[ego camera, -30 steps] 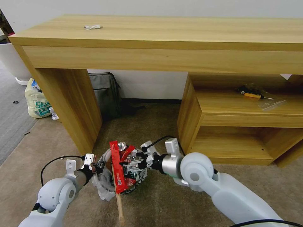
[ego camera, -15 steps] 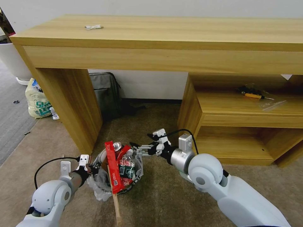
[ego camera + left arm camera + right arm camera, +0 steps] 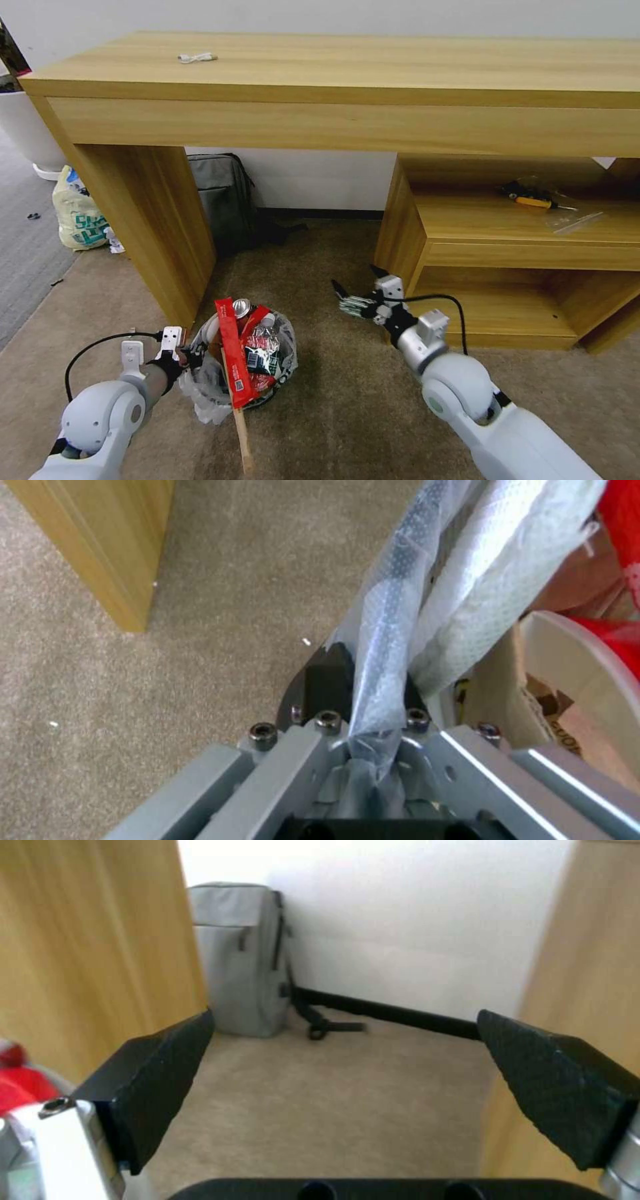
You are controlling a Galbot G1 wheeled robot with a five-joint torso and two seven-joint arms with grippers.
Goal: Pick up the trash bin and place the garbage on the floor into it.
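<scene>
The trash bin (image 3: 288,352), lined with a translucent white bag, sits low over the beige floor (image 3: 347,413) in front of the desk leg. It is stuffed with garbage: a long red wrapper (image 3: 233,353), a can (image 3: 241,308), and a wooden stick (image 3: 241,433) poking out toward me. My left gripper (image 3: 190,353) is shut on the bin's near-left rim; the left wrist view shows the bag-covered rim (image 3: 383,630) pinched in the left gripper (image 3: 363,680). My right gripper (image 3: 357,288) hangs open and empty to the right of the bin, its pads (image 3: 160,1075) wide apart.
A wooden desk leg (image 3: 160,227) stands just behind the bin. A low shelf unit (image 3: 407,247) is close beside my right gripper. A grey backpack (image 3: 223,197) leans on the wall under the desk. A yellowish shopping bag (image 3: 77,213) lies at far left.
My right gripper has pulled out of the bin and swung right toward the shelf unit, open and empty. The bin and left gripper have shifted slightly left.
</scene>
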